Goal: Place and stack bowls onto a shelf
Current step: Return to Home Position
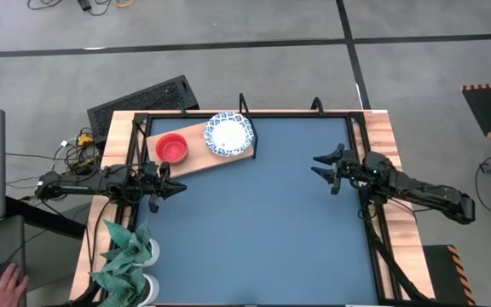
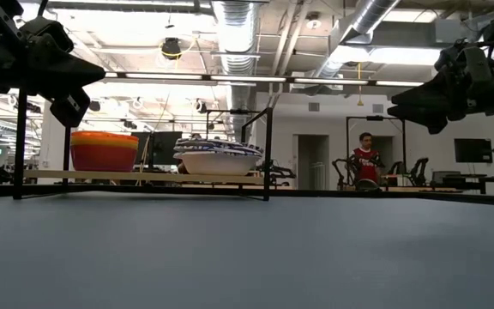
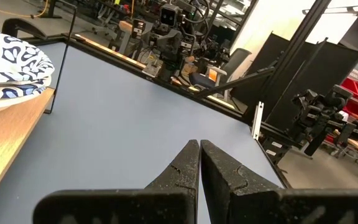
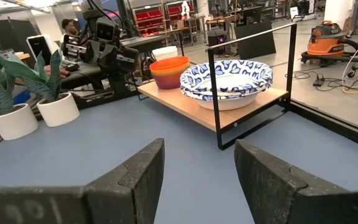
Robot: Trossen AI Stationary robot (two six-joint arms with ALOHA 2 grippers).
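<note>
Overhead, both arms sit apart at the edges of the dark blue-grey surface (image 1: 262,222), with every bowl in view resting on the shelf (image 1: 199,155). The light-wood shelf lies at about 11 o'clock on the surface, set at a slight angle to its edges. On it, a stack of plain bowls (image 1: 171,147) topped by a red one stands toward the 9 o'clock end. A stack of white bowls (image 1: 228,134) with blue patterned rims stands just beside it, toward the 3 o'clock end. The two stacks are close but apart.

The left gripper (image 1: 180,188) hangs at 9 o'clock, near the shelf's front edge, its fingers pressed together and holding nothing. The right gripper (image 1: 317,165) hangs at 3 o'clock, well apart from the shelf, its fingers partly open and empty. Both point toward the middle of the surface.

Two potted plants (image 1: 130,256) stand at 7 o'clock. A person's hand (image 1: 2,286) shows off the surface's corner there.
</note>
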